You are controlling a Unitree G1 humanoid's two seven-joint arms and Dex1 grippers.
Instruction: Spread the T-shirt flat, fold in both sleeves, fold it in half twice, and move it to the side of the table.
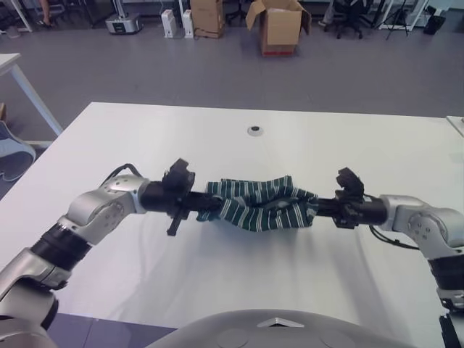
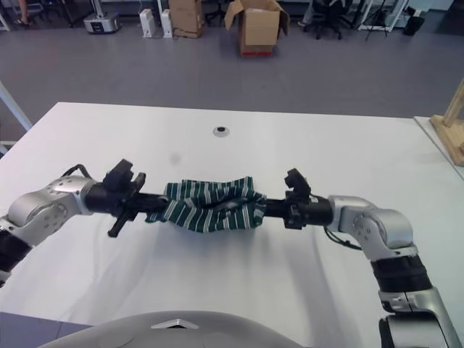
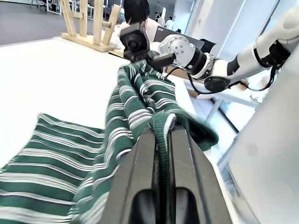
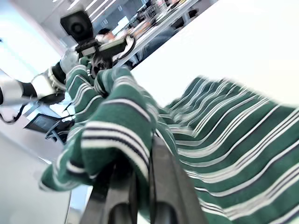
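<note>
As left gripper [image 3: 161,127] and right gripper [image 4: 140,151] pinch it, T-shirt [image 1: 257,206] sags.

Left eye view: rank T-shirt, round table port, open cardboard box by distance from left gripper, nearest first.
1. T-shirt: clamped in the left gripper, mid-table.
2. round table port: set in the table's far half, near centre.
3. open cardboard box: on the floor beyond the table.
</note>
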